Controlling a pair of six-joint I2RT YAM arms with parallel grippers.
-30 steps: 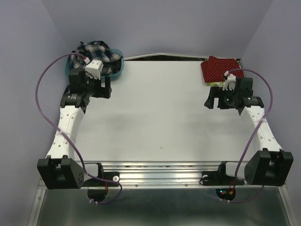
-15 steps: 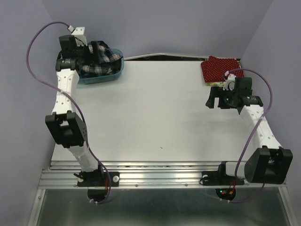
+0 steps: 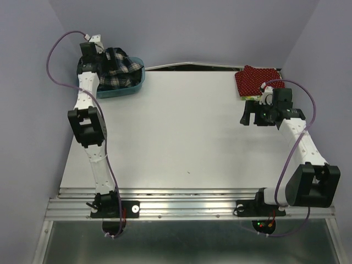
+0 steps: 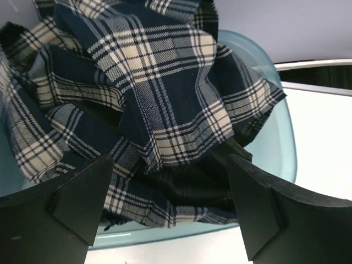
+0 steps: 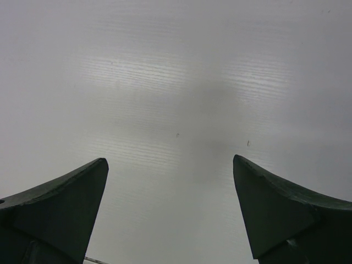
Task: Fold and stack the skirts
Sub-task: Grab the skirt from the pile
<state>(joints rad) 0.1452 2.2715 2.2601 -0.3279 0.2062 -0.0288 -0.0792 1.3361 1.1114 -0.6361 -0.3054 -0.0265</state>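
The plaid skirt (image 3: 125, 71) lies crumpled in the teal tub (image 3: 137, 83) at the far left corner. In the left wrist view the plaid skirt (image 4: 154, 93) fills the tub (image 4: 278, 137). My left gripper (image 3: 110, 56) hangs open just above the skirt, and its jaws (image 4: 170, 203) stand wide apart with nothing between them. The red dotted skirt (image 3: 257, 78) lies folded at the far right, on a yellowish one (image 3: 250, 97) whose edge peeks out. My right gripper (image 3: 251, 116) is open and empty over bare table (image 5: 170, 203), just in front of that stack.
The white table (image 3: 181, 132) spreads between the two arms. The purple walls stand close behind the tub and the stack. A dark gap (image 3: 192, 67) runs along the table's far edge.
My left arm has stretched out toward the far left corner and brought its open gripper from beside the tub to over the plaid skirt. The right arm has barely moved.
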